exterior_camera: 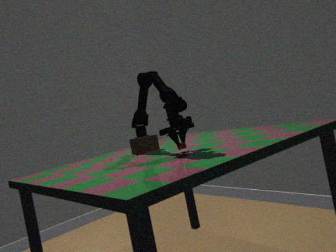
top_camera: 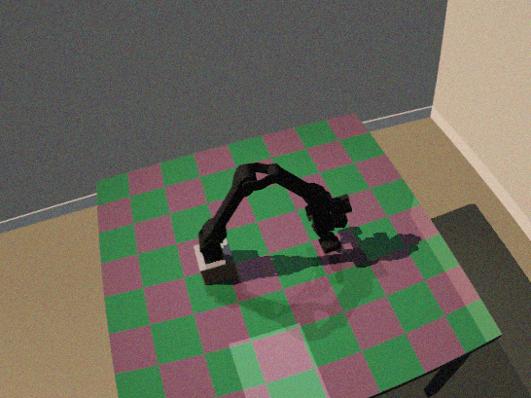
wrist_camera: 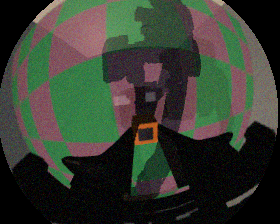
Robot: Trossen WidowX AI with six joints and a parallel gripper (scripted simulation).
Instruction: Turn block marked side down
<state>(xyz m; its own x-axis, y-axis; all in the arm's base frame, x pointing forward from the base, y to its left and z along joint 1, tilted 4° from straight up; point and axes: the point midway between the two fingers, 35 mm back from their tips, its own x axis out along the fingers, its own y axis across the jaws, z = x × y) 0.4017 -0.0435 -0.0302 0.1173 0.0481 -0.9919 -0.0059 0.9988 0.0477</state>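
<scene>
The small block (exterior_camera: pixel 182 146) (wrist_camera: pixel 146 133) is brown-orange in the exterior view. In the wrist view its side toward the camera shows an orange square outline around a dark centre, and this side faces up toward the gripper. My gripper (top_camera: pixel 331 242) (exterior_camera: pixel 181 143) (wrist_camera: pixel 144 128) is shut on the block, one finger on each side, pointing down. The block hangs a little above the checkered table (top_camera: pixel 272 351) (exterior_camera: pixel 123 183), with shadow below it in the exterior view. In the top view the dark fingers hide the block.
The arm's base stands on a brown pedestal box (top_camera: pixel 220 274) (exterior_camera: pixel 144 145) with a pale top, to the left of the gripper in the top and exterior views. The arm arches over the table between them. The table's edge (exterior_camera: pixel 234 163) runs along the front in the exterior view.
</scene>
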